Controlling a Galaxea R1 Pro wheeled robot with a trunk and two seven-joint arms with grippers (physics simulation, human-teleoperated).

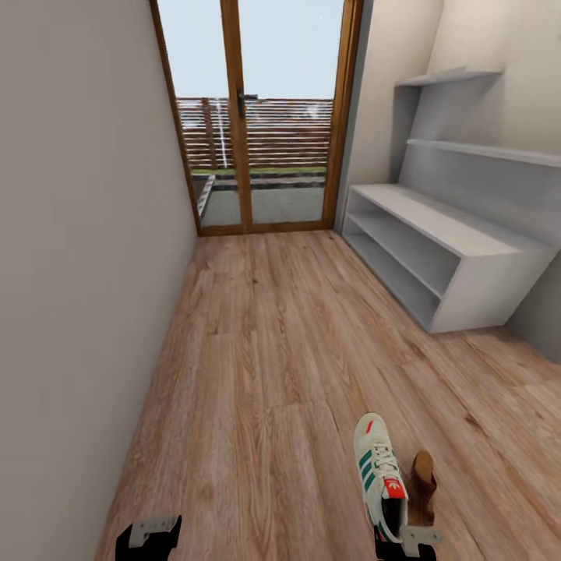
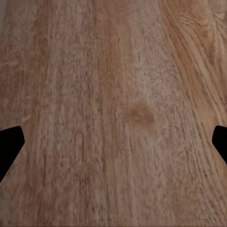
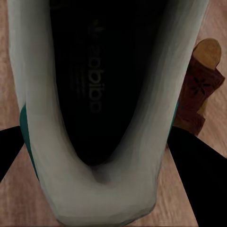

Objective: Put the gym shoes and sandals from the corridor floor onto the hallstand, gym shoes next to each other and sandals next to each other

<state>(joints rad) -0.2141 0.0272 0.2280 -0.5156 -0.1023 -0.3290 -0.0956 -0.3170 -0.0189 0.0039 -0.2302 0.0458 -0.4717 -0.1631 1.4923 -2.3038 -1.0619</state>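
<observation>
My right gripper (image 3: pixel 101 156) held the gym shoe (image 1: pixel 378 475) heel above the corridor floor (image 1: pixel 265 374), fingers closed; hallstand (image 1: pixel 444 257) lay at two o'clock. Left gripper (image 2: pixel 113 142) spread, idle.

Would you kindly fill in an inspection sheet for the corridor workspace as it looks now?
Surface: wood-plank corridor floor, no damage seen.
Job's things: one gym shoe held above the floor; one sandal close beside it; hallstand shelves bare.
Clutter: nothing seen.
Grippers: left gripper open above bare floor; right gripper holds the shoe's heel.
Cables: nothing seen.
Surroundings: glass door at the corridor's end, plain wall opposite the hallstand.
</observation>
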